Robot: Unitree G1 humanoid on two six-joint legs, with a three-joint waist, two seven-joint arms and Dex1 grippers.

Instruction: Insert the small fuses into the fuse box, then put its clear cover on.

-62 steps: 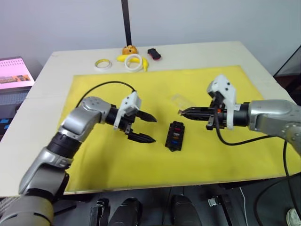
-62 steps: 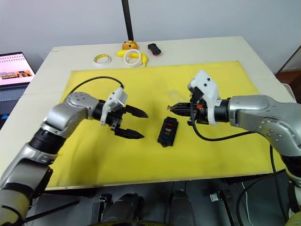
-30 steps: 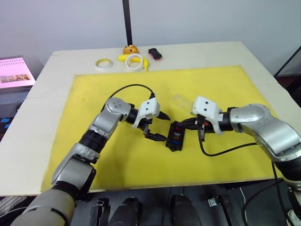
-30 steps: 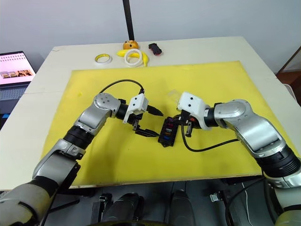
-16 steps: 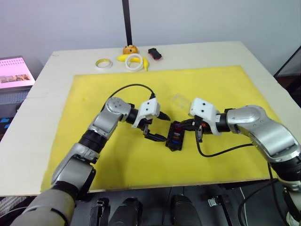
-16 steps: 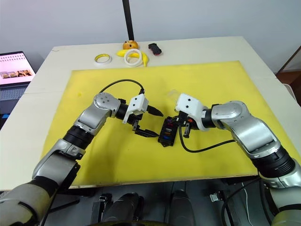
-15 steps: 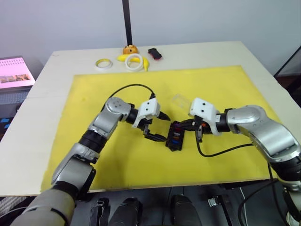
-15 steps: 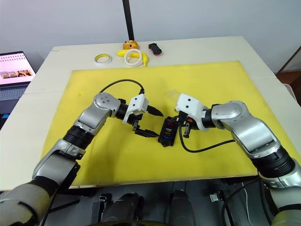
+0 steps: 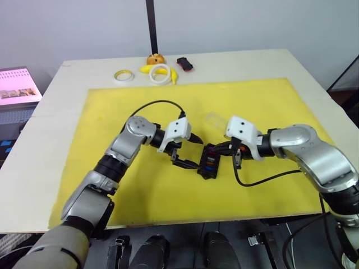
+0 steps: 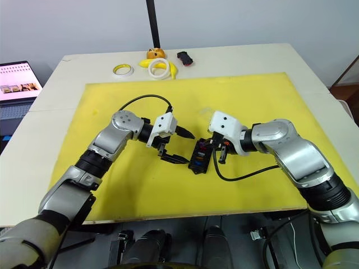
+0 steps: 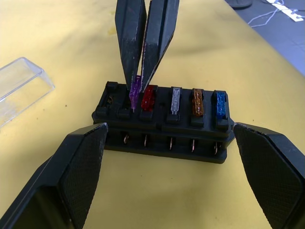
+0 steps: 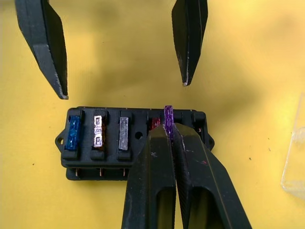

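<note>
Fuse box is lying flat near the middle of the yellow mat, black, with a row of fuses already seated: blue fuse, orange fuse, grey fuse and red fuse. No brand, label or readable writing is showing on the box or fuses; the orange one is carrying a small mark too small to read. Right gripper is reaching in from the side of the box away from the left arm, fingers pinched narrow on the purple fuse, which is standing upright at the slot just beside the red fuse, toward the end of the box; whether it is fully seated cannot be told. Left gripper is sitting on the opposite side of the box, spread wide, one finger near each end of the box, neither one touching it and nothing between them. Clear cover is lying on the mat near the box, on its far side from the robot, just beyond the right gripper's white housing. Just beyond the mat's far edge, on the bare table, two tape rings, a banana, a small orange object and a black-and-red object are sitting in a loose line. A laptop screen is glowing off the table's left side, its text unreadable.
</note>
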